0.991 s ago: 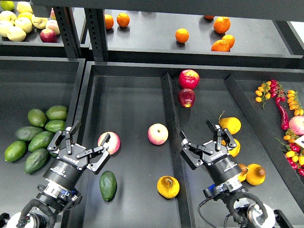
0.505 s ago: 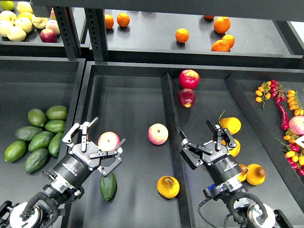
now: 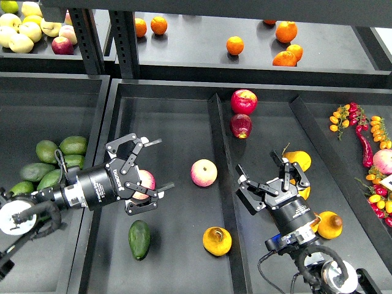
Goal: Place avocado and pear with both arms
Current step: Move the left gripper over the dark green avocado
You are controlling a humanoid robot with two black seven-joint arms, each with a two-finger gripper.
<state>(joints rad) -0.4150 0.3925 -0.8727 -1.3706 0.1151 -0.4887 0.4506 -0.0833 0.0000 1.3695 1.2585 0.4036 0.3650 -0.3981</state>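
The dark green avocado (image 3: 139,239) lies on the floor of the middle tray (image 3: 171,122), near its front left. The golden pear (image 3: 217,241) lies in the same tray at the front right, by the divider. My left gripper (image 3: 158,165) is open and empty. It reaches in from the left above the avocado, and its fingers frame a pink-yellow apple (image 3: 147,182). My right gripper (image 3: 262,173) is open and empty. It hovers over the right tray, up and to the right of the pear.
A second pink-yellow apple (image 3: 203,172) lies mid-tray. Two red apples (image 3: 243,101) lie at the back. More yellow pears (image 3: 297,160) lie under and beside my right arm. A pile of green avocados (image 3: 46,166) fills the left tray. Oranges (image 3: 234,45) sit on the upper shelf. Chillies and small tomatoes (image 3: 367,141) lie far right.
My left arm has swung to reach in from the left. Its gripper rose away from the avocado and now frames the apple. My right gripper shifted slightly right.
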